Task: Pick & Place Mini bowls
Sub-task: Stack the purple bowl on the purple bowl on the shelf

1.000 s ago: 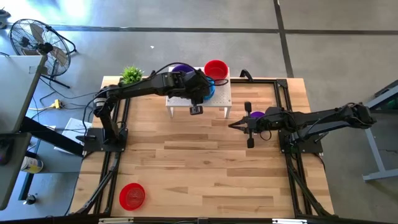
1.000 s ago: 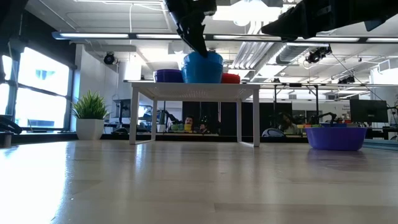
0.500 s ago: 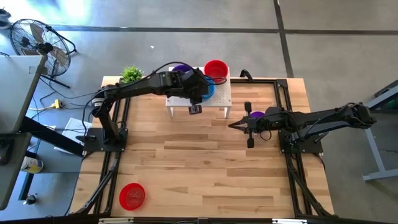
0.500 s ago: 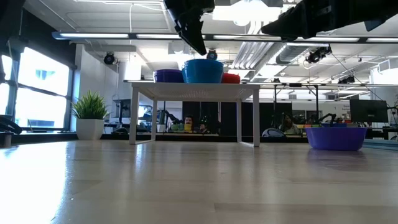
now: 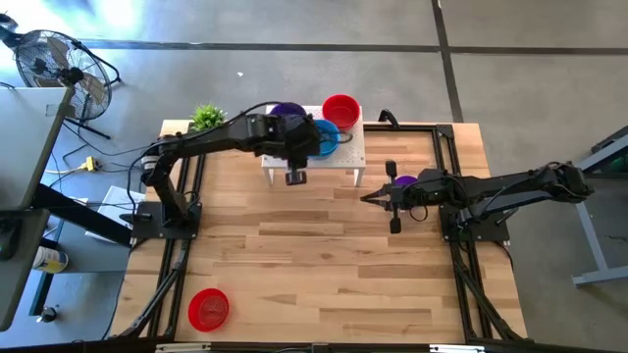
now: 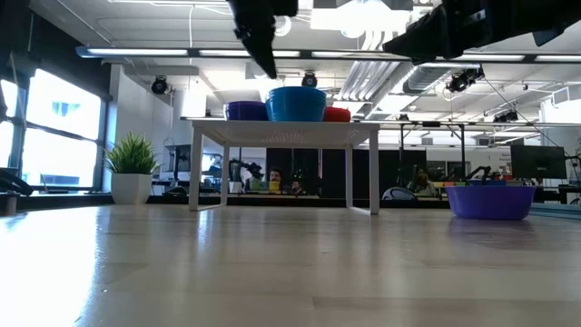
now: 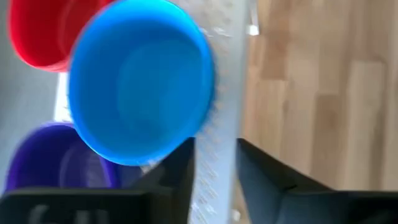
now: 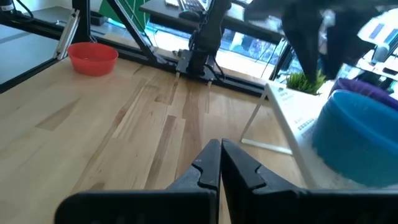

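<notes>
Blue bowl point(image 5: 325, 137) on white stand point(image 5: 348, 155), left gripper point(image 5: 294, 176) released above, right gripper point(image 5: 365, 198) clenched, empty.

Light wood planks on the table point(image 5: 314, 245), smooth, with a soft shine in the low view. Smooth, shiny plastic for the blue bowl point(image 7: 140, 78), the red bowl point(image 7: 43, 31) beside it and the purple bowl point(image 7: 50, 158). White stand point(image 5: 348, 157) with tiny holes all over its flat top, matt, on thin white legs. Dark, matt fingers point(image 8: 239, 168) on the right gripper point(image 8: 221, 163), hard-looking like plastic. Black metal rails point(image 5: 446, 147) along the table edges. Grey, dull concrete floor point(image 5: 294, 69).
</notes>
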